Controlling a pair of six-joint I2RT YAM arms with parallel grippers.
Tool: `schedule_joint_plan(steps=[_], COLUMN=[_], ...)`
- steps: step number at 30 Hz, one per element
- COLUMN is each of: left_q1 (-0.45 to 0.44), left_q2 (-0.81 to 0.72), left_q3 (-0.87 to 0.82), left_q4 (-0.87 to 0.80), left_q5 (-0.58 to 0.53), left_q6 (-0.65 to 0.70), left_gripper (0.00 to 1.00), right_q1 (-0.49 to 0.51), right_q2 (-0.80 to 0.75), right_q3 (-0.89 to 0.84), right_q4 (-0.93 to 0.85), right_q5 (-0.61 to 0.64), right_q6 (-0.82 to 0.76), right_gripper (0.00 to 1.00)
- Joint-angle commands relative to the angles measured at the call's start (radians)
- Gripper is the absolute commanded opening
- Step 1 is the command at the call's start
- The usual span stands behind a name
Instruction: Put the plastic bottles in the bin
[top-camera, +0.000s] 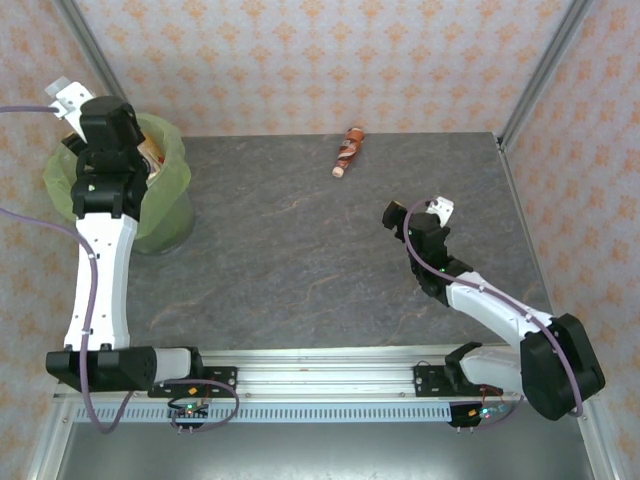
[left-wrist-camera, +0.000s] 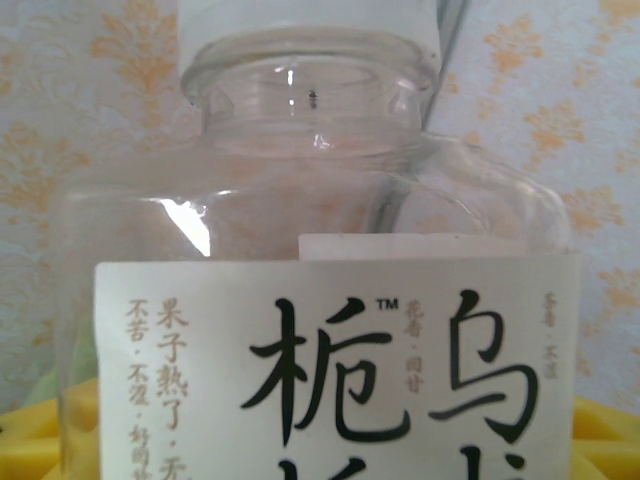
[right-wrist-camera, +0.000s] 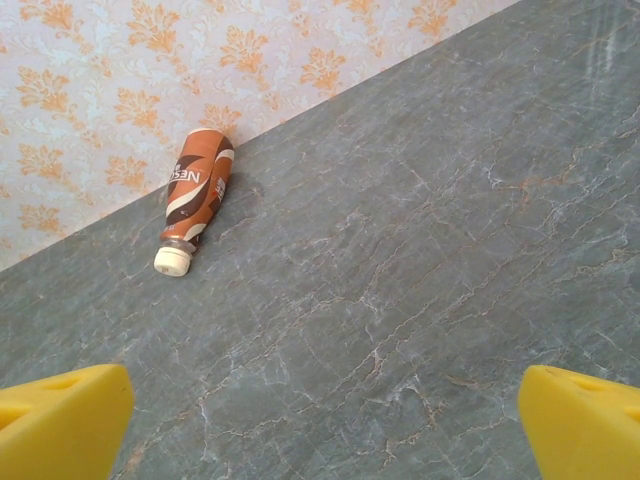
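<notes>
Bin (top-camera: 168, 205), lined with a light-green bag, stands at the table's (top-camera: 300, 270) far left corner. The left arm reaches over its mouth. The left gripper (left-wrist-camera: 320, 445) clamps a clear bottle (left-wrist-camera: 320, 200) with a white cap and a white label in Chinese characters, yellow fingertips (left-wrist-camera: 40, 435) at either side. Something amber-brown (top-camera: 150, 152) shows inside the rim; what it is I cannot tell. Farther right, a brown-red bottle (top-camera: 347, 152) lies on its side near the back wall, white cap toward the arms. The right gripper (right-wrist-camera: 325, 420) hovers wide open over bare table, well apart from it.
</notes>
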Motion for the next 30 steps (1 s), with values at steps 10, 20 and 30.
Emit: schedule_joint_plan(steps=[10,20,30], left_q1=[0.205,0.216,0.219], left_q2=[0.141,0.294,0.428], left_q3=[0.049,0.22,0.414], left_q4=[-0.023,-0.224,-0.414], left_q5=[0.143,0.101,0.163], left_q6=[-0.152,-0.193,-0.289], left_gripper=[0.51,0.58,0.95], right_q1=[-0.007,-0.006,-0.006], right_q2=[-0.05,-0.064,-0.067], right_q3=[-0.034,-0.048,-0.045], right_q4=[-0.024,-0.035,-0.045], right_q5=[0.042,0.05,0.046], right_q6=[-0.038,-0.042,-0.046], right_gripper=[0.99,0.99,0.99])
